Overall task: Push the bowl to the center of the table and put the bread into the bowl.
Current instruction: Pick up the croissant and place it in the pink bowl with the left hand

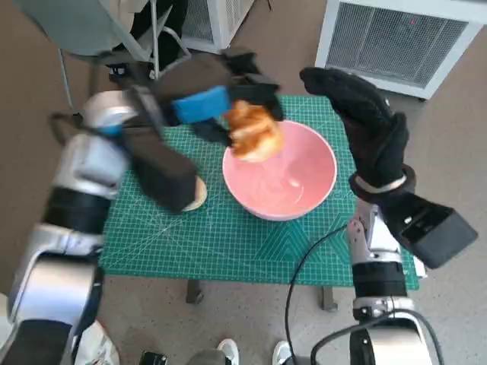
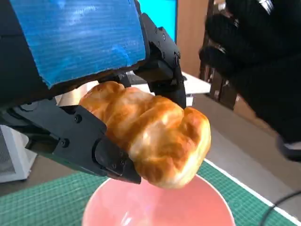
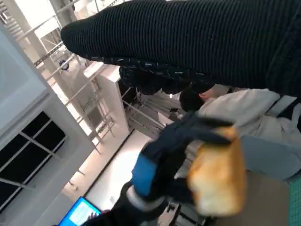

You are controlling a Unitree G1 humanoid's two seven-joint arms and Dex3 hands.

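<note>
Your left hand (image 1: 209, 106) grips the bread (image 1: 253, 131), held above the left rim of the pink bowl (image 1: 280, 171) on the green mat (image 1: 221, 236). Right hand (image 1: 365, 129) hovers beside the bowl, fingers apart, empty

On view: 1 bread (image 1: 254, 133), 1 pink bowl (image 1: 280, 171) (on 1 green mat (image 1: 221, 236)), 2 white grilled units (image 1: 396, 38).

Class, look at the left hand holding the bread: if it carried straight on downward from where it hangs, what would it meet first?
Most likely the pink bowl: the left hand holds the bread above its rim. Exact height is unclear.
</note>
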